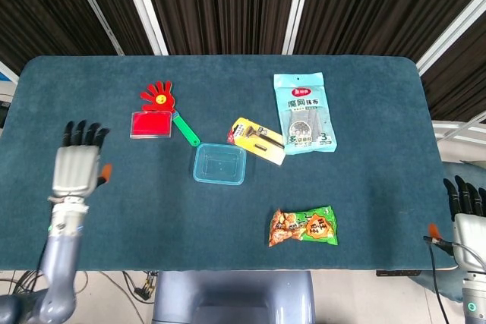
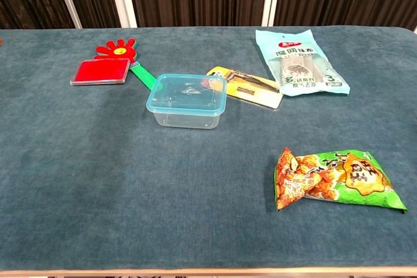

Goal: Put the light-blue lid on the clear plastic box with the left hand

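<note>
The light-blue lid point(image 2: 187, 92) sits on the clear plastic box point(image 2: 186, 112) mid-table, seemingly seated all round, just beside the yellow carded tool point(image 1: 257, 140). My left hand point(image 1: 76, 170) hovers well apart, fingers spread, empty. Nothing remains beyond perhaps a confirming press.

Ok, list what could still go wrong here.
1. The lid sits on the box, but neither view shows whether it is pressed fully home; it might only be resting there.
2. The yellow card pack lies close beside the box, so any return to press the lid could knock it.
3. The left robot hand is open at the table's left edge, far from the box.
</note>
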You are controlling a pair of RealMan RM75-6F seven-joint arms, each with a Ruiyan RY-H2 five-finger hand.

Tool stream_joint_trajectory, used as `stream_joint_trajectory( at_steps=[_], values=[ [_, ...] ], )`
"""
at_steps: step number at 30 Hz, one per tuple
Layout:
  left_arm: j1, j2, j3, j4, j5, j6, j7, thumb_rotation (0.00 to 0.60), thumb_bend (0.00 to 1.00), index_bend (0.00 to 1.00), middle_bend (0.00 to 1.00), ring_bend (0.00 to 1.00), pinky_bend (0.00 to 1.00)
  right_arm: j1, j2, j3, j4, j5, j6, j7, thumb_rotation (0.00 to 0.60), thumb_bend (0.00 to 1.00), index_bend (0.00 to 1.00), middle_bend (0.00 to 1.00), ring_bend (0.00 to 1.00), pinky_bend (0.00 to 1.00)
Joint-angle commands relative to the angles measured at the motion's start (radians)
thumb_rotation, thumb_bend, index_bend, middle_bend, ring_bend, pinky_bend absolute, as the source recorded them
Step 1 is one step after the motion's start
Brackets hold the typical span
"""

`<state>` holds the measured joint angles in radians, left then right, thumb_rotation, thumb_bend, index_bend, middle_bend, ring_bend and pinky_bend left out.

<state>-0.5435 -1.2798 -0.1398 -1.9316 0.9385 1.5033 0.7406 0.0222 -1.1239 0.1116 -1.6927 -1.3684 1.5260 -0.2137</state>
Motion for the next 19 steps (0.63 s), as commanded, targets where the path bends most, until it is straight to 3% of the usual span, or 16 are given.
stream_joint_trajectory(
  at_steps=[1, 8, 12, 19],
  values=[
    [0.173, 0.111, 0.156, 0.031, 0.181, 0.039, -0.297, 0.6, 0.31, 0.19, 0.11, 0.04, 0.01, 0.002, -0.001, -0.001, 0.005, -0.009, 0.004, -0.004, 0.6, 0.35, 0.01, 0.01, 0.0, 0.0],
    [0.295, 0.069, 0.227, 0.197, 0.322, 0.088, -0.513, 0.6, 0.31, 0.19, 0.11, 0.03, 0.0, 0.004, -0.002, -0.001, 0.014, -0.03, 0.015, -0.003, 0.6, 0.35, 0.01, 0.01, 0.0, 0.0],
    [0.32, 0.06, 0.232, 0.253, 0.358, 0.078, -0.599, 0.6, 0.31, 0.19, 0.09, 0.02, 0.0, 0.005, -0.003, -0.004, 0.02, -0.043, 0.017, 0.001, 0.6, 0.35, 0.01, 0.01, 0.0, 0.0],
    [0.346, 0.065, 0.208, 0.278, 0.386, 0.09, -0.644, 0.6, 0.31, 0.19, 0.09, 0.02, 0.0, 0.004, -0.001, -0.007, 0.022, -0.053, 0.021, 0.003, 0.6, 0.35, 0.01, 0.01, 0.0, 0.0]
  ],
)
